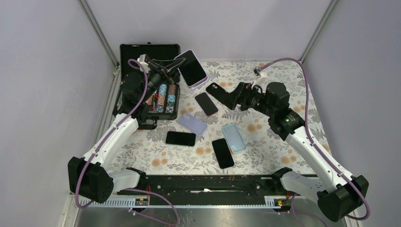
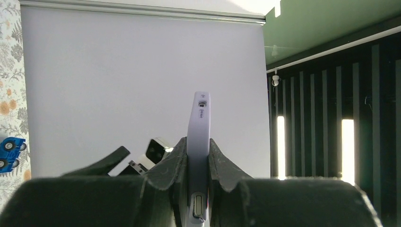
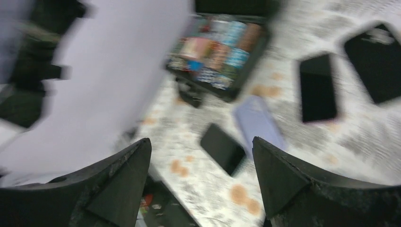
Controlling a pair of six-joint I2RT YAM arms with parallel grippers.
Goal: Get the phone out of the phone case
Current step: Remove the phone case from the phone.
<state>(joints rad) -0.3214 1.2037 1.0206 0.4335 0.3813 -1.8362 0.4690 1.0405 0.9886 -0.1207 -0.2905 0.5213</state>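
Where left claw (image 2: 197,144) grips, lilac phone case (image 2: 198,118), edge-on

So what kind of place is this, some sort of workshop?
Probably a robotics lab test booth: plain grey walls around a floral-cloth table, two robot arms bolted at its edge, phones scattered, one cased phone in the left pincer.

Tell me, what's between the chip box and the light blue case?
A purple phone case lies between the chip box and the light blue case, seen from the top camera.
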